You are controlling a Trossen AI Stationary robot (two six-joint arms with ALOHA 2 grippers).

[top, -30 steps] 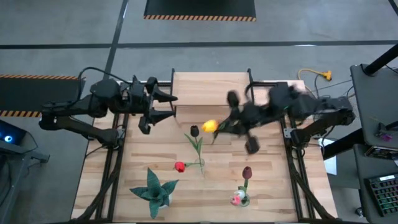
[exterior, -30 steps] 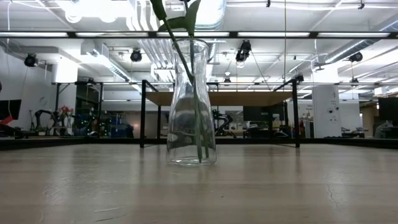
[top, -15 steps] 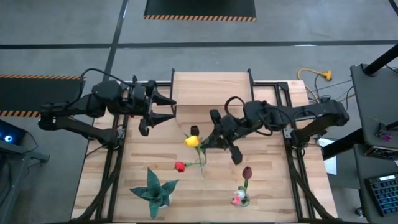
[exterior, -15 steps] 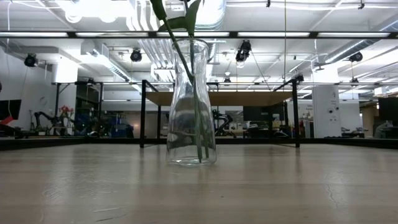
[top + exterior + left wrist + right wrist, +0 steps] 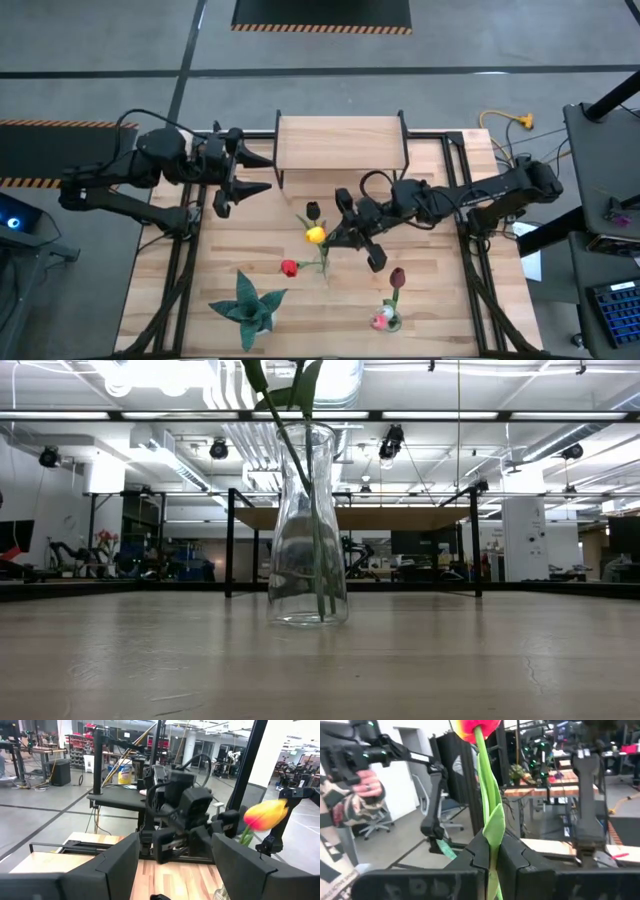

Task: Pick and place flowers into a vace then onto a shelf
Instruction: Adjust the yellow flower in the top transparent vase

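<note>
Tulip, yellow-orange, is pinched by its stem in the closed right gripper at frame centre of the high view, so keep it upright, steer the stem tip over the vase mouth, then lower; the left gripper, upper left, waits half-open.

A yellow-orange tulip is held above the table's middle, its green stem upright between closed fingers. Black and red tulips stand there in a clear glass vase. Maroon and white-pink tulips stand in a small vase near the front edge. The light-wood shelf stands at the back edge.
</note>
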